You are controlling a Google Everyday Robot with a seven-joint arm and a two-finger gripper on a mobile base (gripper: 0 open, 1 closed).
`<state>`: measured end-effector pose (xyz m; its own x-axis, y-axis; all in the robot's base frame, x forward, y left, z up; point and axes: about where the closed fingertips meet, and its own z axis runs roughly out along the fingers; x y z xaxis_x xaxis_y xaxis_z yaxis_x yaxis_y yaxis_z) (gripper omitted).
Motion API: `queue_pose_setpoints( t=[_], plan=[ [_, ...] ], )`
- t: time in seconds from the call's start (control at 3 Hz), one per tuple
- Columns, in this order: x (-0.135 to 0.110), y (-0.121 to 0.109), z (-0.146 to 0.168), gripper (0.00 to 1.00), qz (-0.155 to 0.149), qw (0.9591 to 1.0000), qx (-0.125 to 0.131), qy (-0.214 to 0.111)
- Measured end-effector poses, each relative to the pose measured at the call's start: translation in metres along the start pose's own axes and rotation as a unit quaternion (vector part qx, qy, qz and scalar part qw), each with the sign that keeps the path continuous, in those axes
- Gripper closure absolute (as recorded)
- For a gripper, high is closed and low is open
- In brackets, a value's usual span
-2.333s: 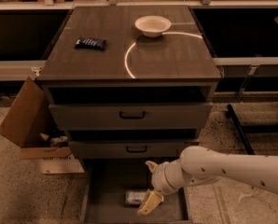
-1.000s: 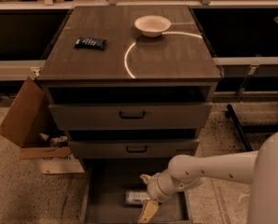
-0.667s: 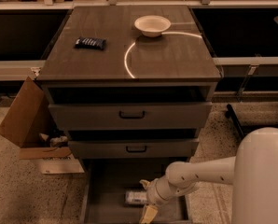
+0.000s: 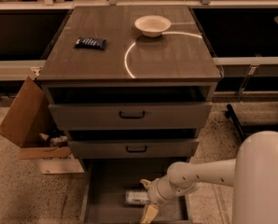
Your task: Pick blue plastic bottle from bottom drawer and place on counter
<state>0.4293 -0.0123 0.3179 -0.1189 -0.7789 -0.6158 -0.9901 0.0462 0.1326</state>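
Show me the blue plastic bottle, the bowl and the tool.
blue plastic bottle (image 4: 136, 197): camera view, label middle.
bowl (image 4: 152, 25): camera view, inner wall.
tool (image 4: 147, 199): camera view, midway between open fingertips, inside the bottom drawer (image 4: 111, 185).

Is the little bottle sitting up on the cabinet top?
No, the blue plastic bottle lies in the bottom drawer, with the pincer beside it.

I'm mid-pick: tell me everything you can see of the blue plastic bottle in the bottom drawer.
The blue plastic bottle is small and pale, with a light bluish-white label around its body. It lies on its side, lengthwise left to right, on the flat floor of the open bottom drawer, near the middle. The claw sits at its right end, fingers spread to either side and hiding that end. Whether they touch it cannot be told.
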Motion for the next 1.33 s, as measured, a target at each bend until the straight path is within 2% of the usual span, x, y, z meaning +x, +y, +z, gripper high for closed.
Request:
queue_pose_setpoints(
  t=[0.67,1.33],
  plan=[
    [0.045,-0.035,0.029,0.0,-0.017,0.9995,0.005,-0.025],
    [0.071,-0.073,0.054,0.0,-0.031,0.998,0.034,-0.042]
  ],
)
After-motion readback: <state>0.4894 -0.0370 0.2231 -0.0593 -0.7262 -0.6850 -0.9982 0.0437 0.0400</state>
